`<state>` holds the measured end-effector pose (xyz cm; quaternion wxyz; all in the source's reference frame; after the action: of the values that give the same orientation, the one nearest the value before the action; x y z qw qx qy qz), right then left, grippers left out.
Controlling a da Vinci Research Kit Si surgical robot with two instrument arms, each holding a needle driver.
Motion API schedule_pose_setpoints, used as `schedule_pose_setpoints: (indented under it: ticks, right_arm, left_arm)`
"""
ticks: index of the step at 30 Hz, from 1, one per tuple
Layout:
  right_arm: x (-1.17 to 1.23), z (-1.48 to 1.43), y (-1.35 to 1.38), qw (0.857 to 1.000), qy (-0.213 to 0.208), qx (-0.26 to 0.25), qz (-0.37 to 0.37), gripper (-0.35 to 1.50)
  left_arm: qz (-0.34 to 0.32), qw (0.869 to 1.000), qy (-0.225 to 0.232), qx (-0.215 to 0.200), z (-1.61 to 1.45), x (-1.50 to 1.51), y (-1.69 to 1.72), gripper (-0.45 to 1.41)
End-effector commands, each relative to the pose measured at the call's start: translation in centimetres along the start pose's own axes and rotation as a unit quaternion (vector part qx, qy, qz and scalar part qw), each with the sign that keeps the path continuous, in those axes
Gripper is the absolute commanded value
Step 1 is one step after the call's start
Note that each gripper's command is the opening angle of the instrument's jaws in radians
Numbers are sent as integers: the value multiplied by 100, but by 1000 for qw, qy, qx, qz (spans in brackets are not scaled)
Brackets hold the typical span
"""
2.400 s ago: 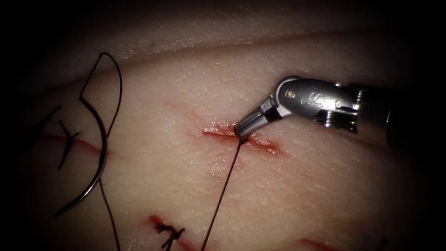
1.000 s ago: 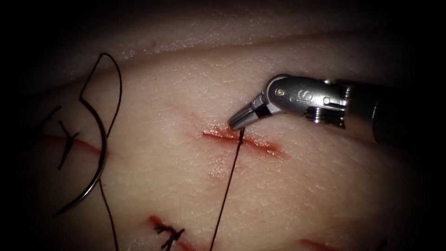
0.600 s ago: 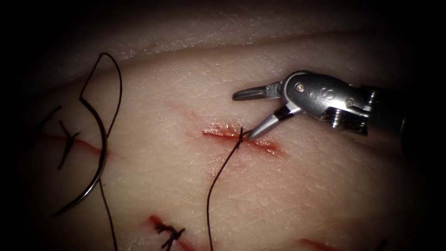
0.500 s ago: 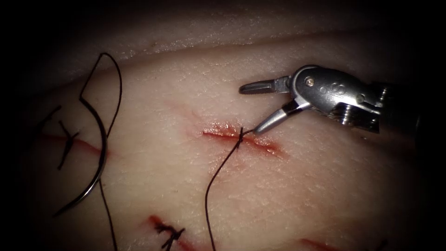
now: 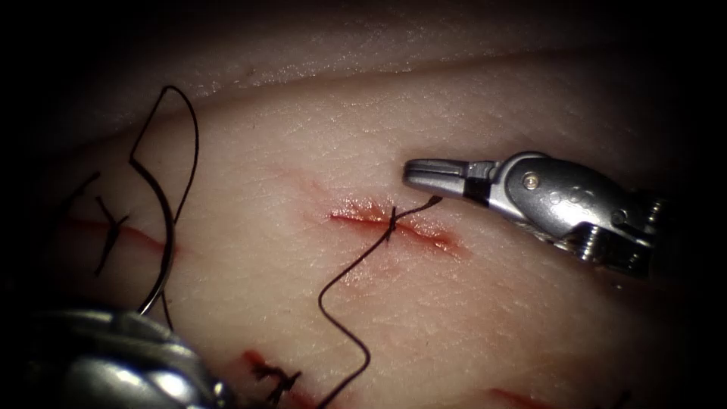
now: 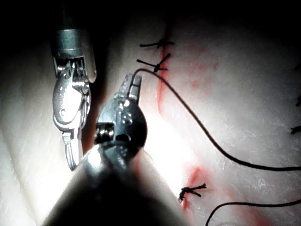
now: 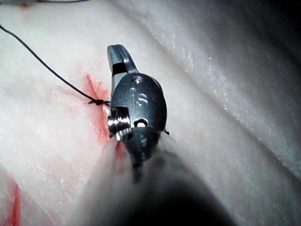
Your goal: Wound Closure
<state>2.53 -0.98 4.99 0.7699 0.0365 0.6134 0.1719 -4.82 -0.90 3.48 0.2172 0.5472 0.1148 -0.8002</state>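
**A:** How far along are you with this cut (image 5: 435,236)?

**B:** I'd judge about partway. You have one knot (image 5: 392,220) tied across its middle, and the edges meet there. To the left and right of the knot the cut shows as a thin red line with red fluid (image 5: 356,206) along it, so more stitches look needed. The thread (image 5: 333,280) has not been trimmed: a short tail curls up from the knot toward your right tool, and the long strand runs slack down the tissue (image 5: 485,318) in a loose bend.

**A:** And what is each tool holding?

**B:** Your right tool (image 5: 415,173) sits just above and to the right of the knot, with its jaws closed together and nothing between them. The tail lies just under it, not touching. Your left tool (image 6: 133,84) sits low in the endoscope view's left corner, well away from the cut, and I can't tell what it holds, if anything.

**A:** Where's the needle?

**B:** The needle (image 5: 168,242) lies loose on the tissue, well to the left of the cut. Neither tool has it and it isn't in the tissue. Thread loops above it, and a neighbouring cut with its stitch (image 5: 106,227) is just beside it. Another finished stitch (image 5: 276,379) sits below
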Motion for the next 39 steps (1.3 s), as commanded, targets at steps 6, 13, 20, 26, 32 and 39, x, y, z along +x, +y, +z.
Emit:
schedule_pose_setpoints:
  ticks: [6, 13, 20, 26, 32, 39]
  right_arm:
    - [-23, 41, -24, 1000, 24, 8, -16, -35]
    - [-39, 63, -32, 999, 45, 5, -26, -35]
    - [-45, 70, -42, 998, 62, 1, -29, -35]
    - [-38, 79, -47, 997, 75, 4, -28, -35]
    - [-33, 82, -52, 996, 88, 7, -27, -35]
    - [-26, 79, -51, 994, 104, 2, -22, -35]
  left_arm:
    - [10, 998, 32, -46, 2, -5, -29, -45]
    - [18, 994, 42, -96, -1, -21, -53, -45]
    - [21, 992, 68, -104, -13, -48, -83, -45]
    - [21, 993, 68, -93, -4, -74, -110, -45]
    - [22, 995, 75, -66, -4, -98, -129, -45]
    - [12, 996, 87, -8, -4, -123, -148, -45]
